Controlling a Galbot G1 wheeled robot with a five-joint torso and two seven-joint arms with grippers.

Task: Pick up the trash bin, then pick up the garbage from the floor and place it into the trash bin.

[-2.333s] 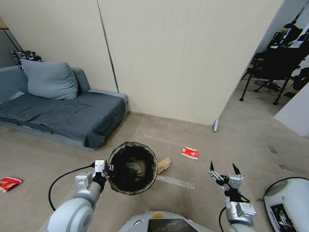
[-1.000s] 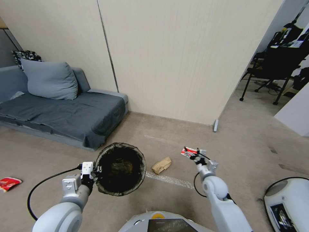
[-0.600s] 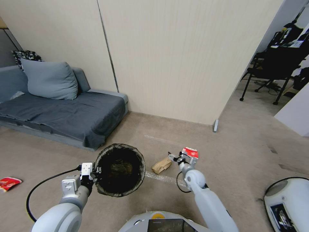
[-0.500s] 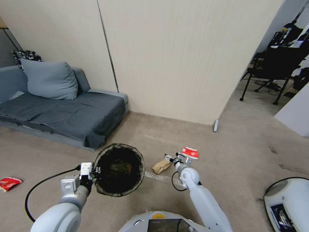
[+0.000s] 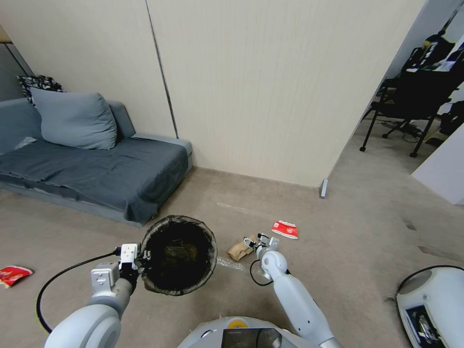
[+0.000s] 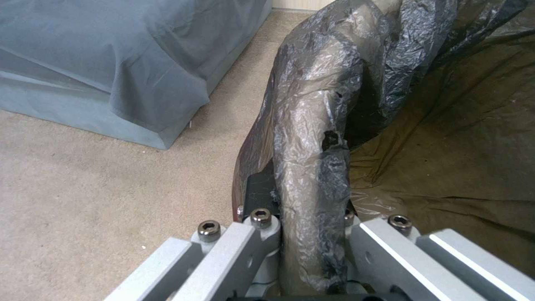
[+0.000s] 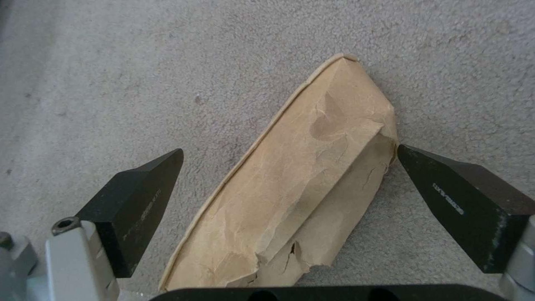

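We hold the trash bin (image 5: 179,253) by its rim in the clamped left gripper (image 6: 304,234). The right gripper (image 7: 287,167), jaws wide, straddles the brown paper (image 7: 295,188) at three o'clock of the bin — we should close squarely across its crumpled middle.

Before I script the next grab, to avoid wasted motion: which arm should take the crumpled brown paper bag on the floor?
Right. The right gripper straddles the crumpled brown paper bag, open. The left gripper is clamped on the bag-lined trash bin's rim.
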